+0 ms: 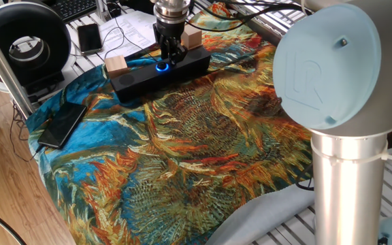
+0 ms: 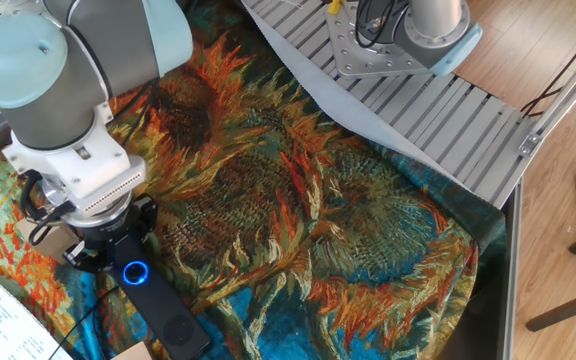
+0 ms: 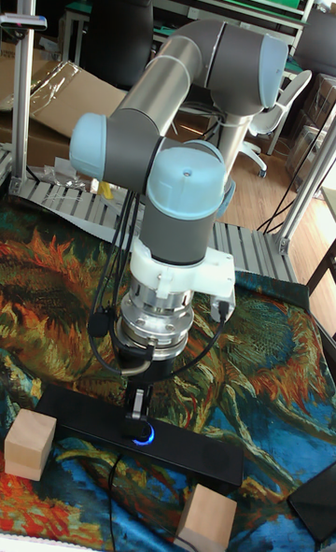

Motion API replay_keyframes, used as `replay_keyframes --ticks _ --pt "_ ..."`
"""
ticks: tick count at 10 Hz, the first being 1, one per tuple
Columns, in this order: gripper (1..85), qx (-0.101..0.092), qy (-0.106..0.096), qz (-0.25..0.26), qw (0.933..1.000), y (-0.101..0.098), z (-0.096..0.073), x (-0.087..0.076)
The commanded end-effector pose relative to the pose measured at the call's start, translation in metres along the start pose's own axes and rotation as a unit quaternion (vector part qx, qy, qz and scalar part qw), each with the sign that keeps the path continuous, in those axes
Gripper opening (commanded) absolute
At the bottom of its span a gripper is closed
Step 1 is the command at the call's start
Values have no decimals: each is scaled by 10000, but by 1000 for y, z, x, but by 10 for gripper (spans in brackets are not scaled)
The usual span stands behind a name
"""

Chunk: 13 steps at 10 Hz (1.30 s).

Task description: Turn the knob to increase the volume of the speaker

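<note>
Reaching for knob (image 1: 162, 66) on speaker (image 1: 136, 76): gripper (image 1: 168, 54) fingers open beside dial, partly hidden. Advise pure wrist rotation, centred, no side load; bar unrestrained between wooden blocks (image 1: 116, 64).

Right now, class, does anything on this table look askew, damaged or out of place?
Nothing stands out. The speaker lies flat on the cloth, its knob glowing blue, with the gripper at the knob.

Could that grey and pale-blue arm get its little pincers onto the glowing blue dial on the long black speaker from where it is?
Probably yes. The gripper is already right at the round blue-lit black knob on top of the long black bar speaker, nothing between them. The two wooden blocks sit off to the sides.
</note>
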State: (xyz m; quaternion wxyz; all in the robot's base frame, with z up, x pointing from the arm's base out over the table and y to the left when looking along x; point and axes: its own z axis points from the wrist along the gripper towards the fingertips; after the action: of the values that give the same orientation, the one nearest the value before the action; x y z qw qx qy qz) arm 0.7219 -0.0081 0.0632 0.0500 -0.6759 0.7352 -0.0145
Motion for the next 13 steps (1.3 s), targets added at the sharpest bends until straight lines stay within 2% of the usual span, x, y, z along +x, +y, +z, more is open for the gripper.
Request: replay_keyframes --ticks 1,5,13 --pt "430 7 -54 68 10000 -4 -1 -6" --pt "430 -57 -79 116 9999 -3 -1 -11" --pt "430 -38 -42 174 9998 -5 3 -19"
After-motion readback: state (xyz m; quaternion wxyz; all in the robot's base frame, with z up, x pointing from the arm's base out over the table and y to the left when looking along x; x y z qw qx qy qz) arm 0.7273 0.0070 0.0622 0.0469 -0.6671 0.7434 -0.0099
